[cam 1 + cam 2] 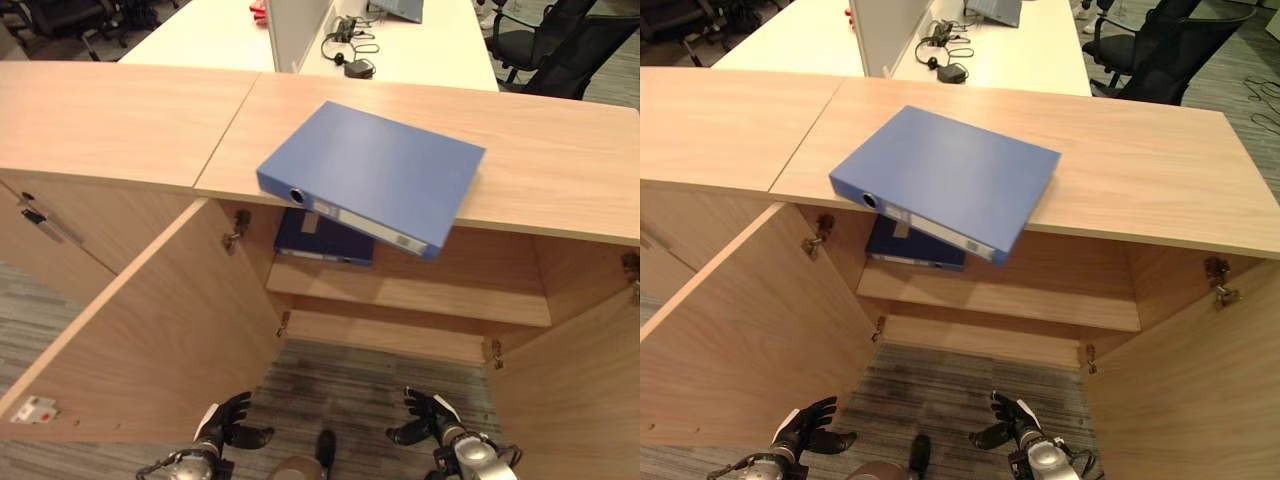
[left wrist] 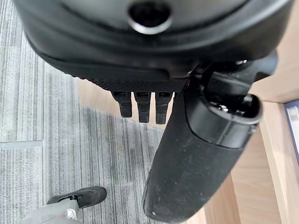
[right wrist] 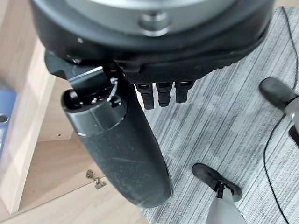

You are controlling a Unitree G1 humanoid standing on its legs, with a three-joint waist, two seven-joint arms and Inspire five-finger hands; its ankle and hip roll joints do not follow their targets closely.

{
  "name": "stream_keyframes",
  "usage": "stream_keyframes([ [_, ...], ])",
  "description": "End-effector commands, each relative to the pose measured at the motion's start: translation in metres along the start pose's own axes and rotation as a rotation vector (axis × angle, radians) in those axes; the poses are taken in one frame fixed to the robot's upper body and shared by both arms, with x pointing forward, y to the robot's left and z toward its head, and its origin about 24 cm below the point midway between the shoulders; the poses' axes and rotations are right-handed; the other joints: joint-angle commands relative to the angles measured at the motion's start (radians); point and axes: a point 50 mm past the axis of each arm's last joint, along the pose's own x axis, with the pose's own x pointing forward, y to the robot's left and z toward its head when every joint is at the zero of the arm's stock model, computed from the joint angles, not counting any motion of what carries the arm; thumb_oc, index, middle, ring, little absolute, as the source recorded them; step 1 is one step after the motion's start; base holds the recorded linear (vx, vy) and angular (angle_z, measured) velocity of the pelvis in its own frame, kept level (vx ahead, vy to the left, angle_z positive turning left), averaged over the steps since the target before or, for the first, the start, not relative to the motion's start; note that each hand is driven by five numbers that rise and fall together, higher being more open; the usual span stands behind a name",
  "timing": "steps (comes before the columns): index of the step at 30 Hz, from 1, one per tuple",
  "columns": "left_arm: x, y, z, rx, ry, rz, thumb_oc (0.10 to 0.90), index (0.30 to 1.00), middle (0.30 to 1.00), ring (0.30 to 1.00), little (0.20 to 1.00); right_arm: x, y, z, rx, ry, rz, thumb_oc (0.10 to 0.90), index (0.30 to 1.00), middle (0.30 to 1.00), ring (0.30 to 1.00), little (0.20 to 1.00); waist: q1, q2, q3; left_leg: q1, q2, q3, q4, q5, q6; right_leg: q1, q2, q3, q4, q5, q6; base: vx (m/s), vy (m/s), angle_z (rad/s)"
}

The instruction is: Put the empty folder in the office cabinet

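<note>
1. Blue is the colour of both folders in view: one folder (image 1: 375, 172) lies flat on the top of the wooden office cabinet (image 1: 560, 160), its spine corner jutting out past the front edge.
2. One second blue folder (image 1: 325, 238) lies on the cabinet's upper shelf (image 1: 420, 290), just below the first.
3. Two cabinet doors stand open, the left door (image 1: 140, 330) and the right door (image 1: 580, 390).
4. Both hands hang low over the grey carpet (image 1: 330, 385) in front of the cabinet, well apart from either folder.
5. Left hand (image 1: 225, 425): fingers loosely spread, holding nothing.
6. Right hand (image 1: 428, 418): fingers likewise relaxed and empty.
7. One white desk (image 1: 420, 45) behind carries a power adapter with cables.
</note>
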Motion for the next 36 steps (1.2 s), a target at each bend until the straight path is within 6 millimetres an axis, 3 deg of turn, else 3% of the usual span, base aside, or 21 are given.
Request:
stream_keyframes([
  [1,0.008,0.004,0.032,0.016,-0.135,0.026,0.8,0.9,0.9,0.9,0.9,-0.003,-0.026,0.014,-0.077,-0.077,-0.062,0.8,0.9,0.9,0.9,0.9,0.02,0.014,-0.041,0.013,0.048,-0.108,-0.007,-0.147,-0.019,-0.023,0.011,-0.001,0.047,-0.056,0.032,0.04,-0.212,-0.18],
  [5,0.01,0.0,0.032,-0.008,-0.129,0.028,0.8,0.9,0.9,0.9,0.9,-0.004,-0.03,0.013,-0.08,-0.075,-0.076,0.8,0.9,0.9,0.9,0.9,0.002,0.016,-0.037,-0.001,0.087,-0.12,-0.008,-0.129,-0.051,-0.01,0.052,-0.001,0.019,-0.086,0.014,0.01,-0.231,-0.06],
  [12,0.014,-0.013,0.04,-0.03,-0.144,0.0,0.8,0.9,0.9,0.9,0.9,-0.006,-0.047,0.008,-0.062,-0.059,-0.136,0.8,0.9,0.9,0.9,0.9,-0.024,0.046,-0.026,-0.035,0.167,-0.166,-0.008,-0.074,-0.114,0.017,0.148,-0.027,-0.03,-0.151,-0.039,-0.01,-0.218,0.17],
  [20,0.015,-0.016,0.036,-0.06,-0.124,0.0,0.8,0.9,0.9,0.9,0.9,-0.005,-0.049,0.012,-0.094,-0.069,-0.13,0.8,0.9,0.9,0.9,0.9,-0.009,0.051,-0.007,-0.037,0.227,-0.169,0.01,-0.032,-0.154,0.027,0.205,-0.04,-0.03,-0.197,-0.072,0.0,-0.132,0.04],
  [22,0.016,-0.017,0.04,-0.065,-0.136,-0.003,0.8,0.9,0.9,0.9,0.9,-0.005,-0.052,0.013,-0.103,-0.069,-0.138,0.8,0.9,0.9,0.9,0.9,-0.008,0.038,0.013,-0.076,0.209,-0.148,0.086,-0.047,-0.146,0.036,0.192,-0.067,-0.03,-0.198,-0.073,-0.04,-0.049,0.0],
  [25,0.017,-0.02,0.047,-0.057,-0.156,-0.019,0.8,0.9,0.9,0.9,0.9,-0.006,-0.058,0.008,-0.101,-0.037,-0.16,0.8,0.9,0.9,0.9,0.9,-0.003,0.027,0.028,-0.131,0.161,-0.064,0.138,-0.072,-0.114,0.039,0.177,-0.099,-0.03,-0.194,-0.067,-0.04,0.014,0.21],
  [28,0.017,-0.018,0.049,-0.052,-0.166,-0.019,0.8,0.9,0.9,0.9,0.9,-0.004,-0.058,0.01,-0.107,-0.033,-0.164,0.8,0.9,0.9,0.9,0.9,0.005,0.018,0.024,-0.142,0.139,-0.072,0.136,-0.082,-0.112,0.037,0.173,-0.098,-0.03,-0.186,-0.063,0.06,0.091,0.35],
  [29,0.015,-0.016,0.045,-0.029,-0.159,-0.023,0.8,0.9,0.9,0.9,0.9,-0.004,-0.057,0.008,-0.111,-0.021,-0.161,0.8,0.9,0.9,0.9,0.9,0.017,0.006,0.009,-0.125,0.101,-0.131,0.105,-0.106,-0.089,0.041,0.17,-0.089,-0.03,-0.175,-0.058,0.11,0.135,0.07],
  [31,0.014,-0.014,0.044,-0.014,-0.158,-0.023,0.8,0.9,0.9,0.9,0.9,-0.004,-0.055,0.006,-0.108,-0.013,-0.159,0.8,0.9,0.9,0.9,0.9,0.019,0.001,0.004,-0.125,0.091,-0.139,0.105,-0.109,-0.083,0.045,0.165,-0.09,-0.03,-0.174,-0.057,0.12,0.189,0.15],
  [33,0.013,-0.004,0.041,0.008,-0.148,-0.004,0.8,0.9,0.9,0.9,0.9,-0.004,-0.05,0.005,-0.087,-0.019,-0.148,0.8,0.9,0.9,0.9,0.9,0.03,-0.011,-0.001,-0.114,0.053,-0.162,0.102,-0.125,-0.052,0.033,0.129,-0.089,0.066,-0.198,-0.05,0.15,0.329,0.45],
  [35,0.011,0.008,0.042,0.002,-0.153,0.025,0.8,0.9,0.9,0.9,0.9,-0.002,-0.044,0.007,-0.062,-0.026,-0.133,0.8,0.9,0.9,0.9,0.9,0.033,-0.009,0.013,-0.082,0.031,-0.157,0.1,-0.143,-0.013,-0.04,0.073,-0.052,0.266,-0.187,-0.016,0.09,0.31,0.24],
  [36,0.011,0.008,0.042,0.002,-0.154,0.025,0.8,0.9,0.9,0.9,0.9,-0.002,-0.045,0.007,-0.062,-0.026,-0.133,0.8,0.9,0.9,0.9,0.9,0.033,-0.009,0.01,-0.086,0.03,-0.158,0.1,-0.141,-0.012,-0.044,0.072,-0.052,0.265,-0.185,-0.015,0.05,0.314,0.1],
])
